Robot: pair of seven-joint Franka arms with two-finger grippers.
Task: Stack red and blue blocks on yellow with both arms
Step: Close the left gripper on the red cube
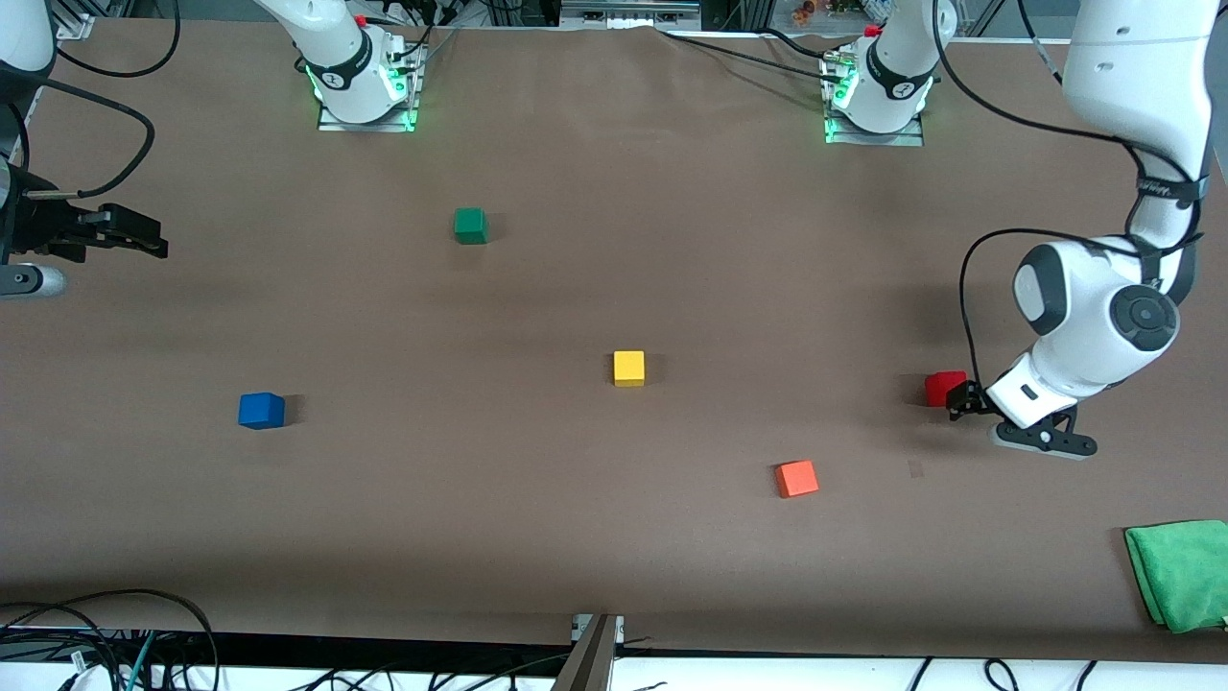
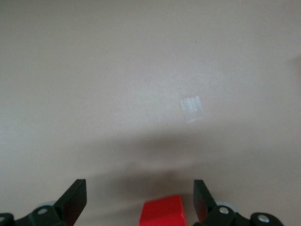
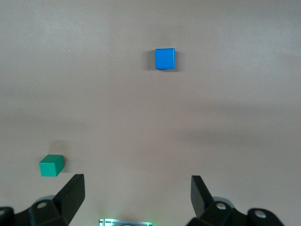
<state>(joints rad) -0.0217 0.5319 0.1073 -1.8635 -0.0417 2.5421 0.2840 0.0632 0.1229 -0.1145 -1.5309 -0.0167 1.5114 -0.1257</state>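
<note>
No legible writing anywhere. Left gripper [image 1: 962, 400] low over the table's left-arm end, fingers [image 2: 74, 201] spread wide, red block [image 2: 163, 212] below them but untouched. Right gripper [image 1: 153, 241] held aloft at the right-arm end, fingers [image 3: 70, 195] released, gripping nothing. Blue block [image 1: 261, 410] on the brown table [image 1: 614, 537] toward the right arm's end; yellow block [image 1: 629, 368] mid-table. Also present: green cube [image 1: 470, 226], orange cube [image 1: 796, 478], and green cloth [image 1: 1180, 571] at the left arm's end, nearest the front camera
</note>
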